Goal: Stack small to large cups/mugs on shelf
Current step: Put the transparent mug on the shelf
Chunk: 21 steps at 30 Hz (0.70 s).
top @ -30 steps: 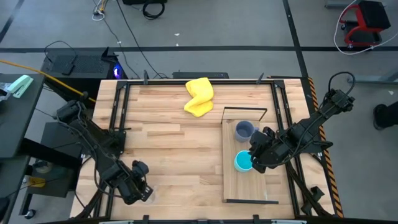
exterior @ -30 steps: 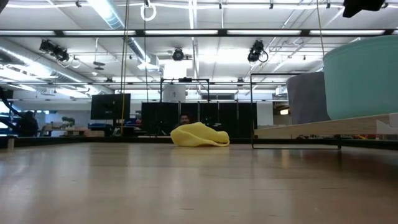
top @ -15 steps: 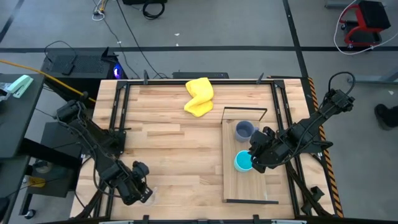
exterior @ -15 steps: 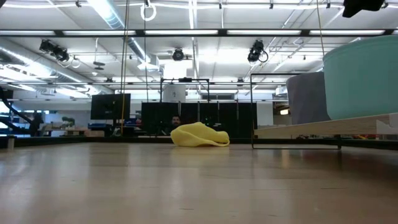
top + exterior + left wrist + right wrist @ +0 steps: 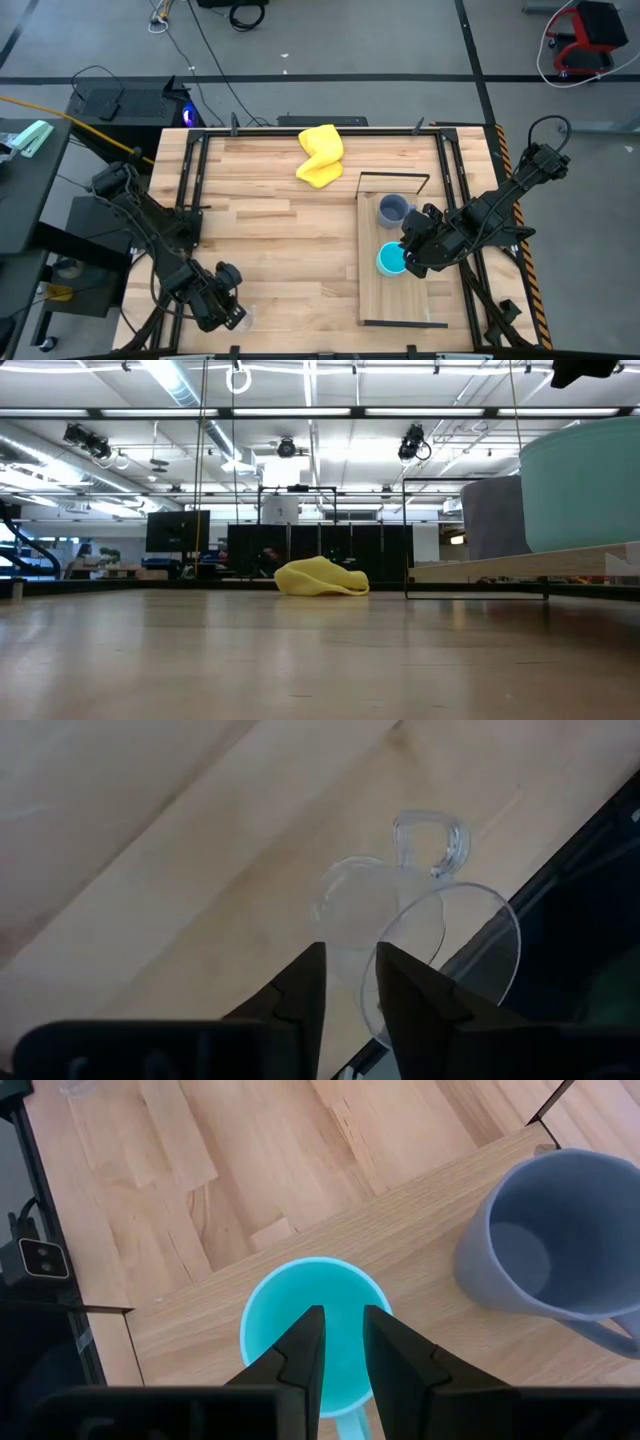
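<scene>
The left gripper (image 5: 232,312) is down at the near left corner of the tabletop (image 5: 290,240), poised over the clear cup (image 5: 400,935). In its wrist view the two fingers (image 5: 300,995) stand a narrow gap apart with the cup's rim passing between their tips — whether they pinch the glass or merely straddle it I cannot tell. The cup stands upright beside the table's black edge, its handle pointing away from the fingers.

The right gripper (image 5: 408,258) hovers over the shelf (image 5: 385,300), directly above the cyan mug (image 5: 312,1330). Its fingers (image 5: 298,1355) sit close together over the mug's mouth, and whether they clasp the wall cannot be told either. The grey-blue mug (image 5: 545,1240) stands upright just beyond that gripper — on the same board, close to the cyan one but apart from it. The yellow cloth (image 5: 320,154) lies well away from both grippers, near the table's far edge.
</scene>
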{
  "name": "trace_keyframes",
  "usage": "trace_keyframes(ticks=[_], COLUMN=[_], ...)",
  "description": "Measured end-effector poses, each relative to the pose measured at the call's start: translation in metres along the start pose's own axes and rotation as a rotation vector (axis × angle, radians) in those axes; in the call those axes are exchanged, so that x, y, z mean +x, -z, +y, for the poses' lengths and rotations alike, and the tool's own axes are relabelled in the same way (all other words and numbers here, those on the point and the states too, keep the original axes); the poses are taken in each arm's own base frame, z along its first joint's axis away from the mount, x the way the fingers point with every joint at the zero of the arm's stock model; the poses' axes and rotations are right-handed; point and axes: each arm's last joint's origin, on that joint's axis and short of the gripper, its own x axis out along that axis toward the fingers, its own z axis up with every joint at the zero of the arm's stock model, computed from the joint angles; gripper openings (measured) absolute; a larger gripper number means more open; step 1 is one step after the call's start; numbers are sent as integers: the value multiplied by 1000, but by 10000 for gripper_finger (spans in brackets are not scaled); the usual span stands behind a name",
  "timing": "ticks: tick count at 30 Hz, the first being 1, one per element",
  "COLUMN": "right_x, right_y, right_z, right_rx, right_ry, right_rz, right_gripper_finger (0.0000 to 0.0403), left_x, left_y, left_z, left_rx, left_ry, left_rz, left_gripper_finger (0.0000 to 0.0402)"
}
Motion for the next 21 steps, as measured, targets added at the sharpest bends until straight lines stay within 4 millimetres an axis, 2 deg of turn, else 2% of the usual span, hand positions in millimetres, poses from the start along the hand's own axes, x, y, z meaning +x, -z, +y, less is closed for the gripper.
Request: trace_keyframes(ticks=[8,21], right_x=[0,0], right_y=[0,0], right_z=[0,0], right_rx=[0,0], right_ry=[0,0], right_rz=[0,0], right_gripper_finger=[80,80], left_x=[2,22], left_y=[0,4], left_z=[0,-2], left_rx=[-1,0], left_ry=[-3,-72], left_rz=[0,56], left_gripper_finger=[95,93])
